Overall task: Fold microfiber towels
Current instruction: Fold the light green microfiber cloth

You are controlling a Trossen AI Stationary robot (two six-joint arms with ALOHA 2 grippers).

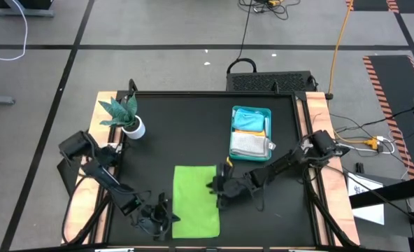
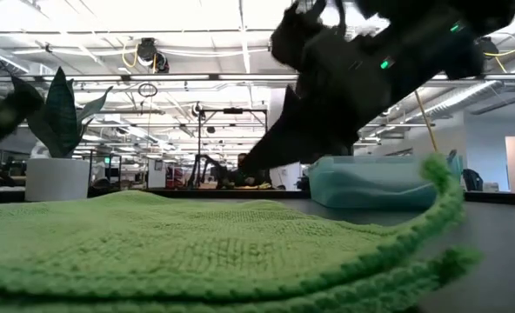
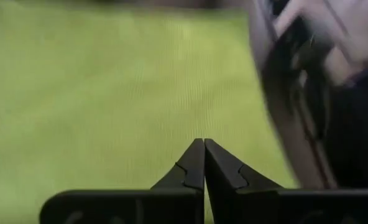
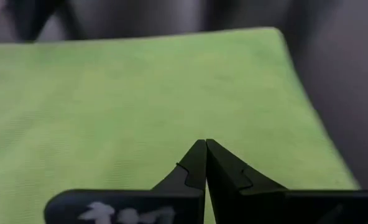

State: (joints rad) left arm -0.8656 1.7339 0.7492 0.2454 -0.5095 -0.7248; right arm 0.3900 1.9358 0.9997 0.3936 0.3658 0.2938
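Left gripper: fingers pressed together, nothing held, at the lime green towel's near left edge. Right gripper: likewise closed and empty, at the towel's right edge. Towel: lies folded in layers on the black table, front centre; more towels in the teal tray behind. Risk, judged: closed tips dragging across the pile could snag it and pull the layers askew; plant well clear
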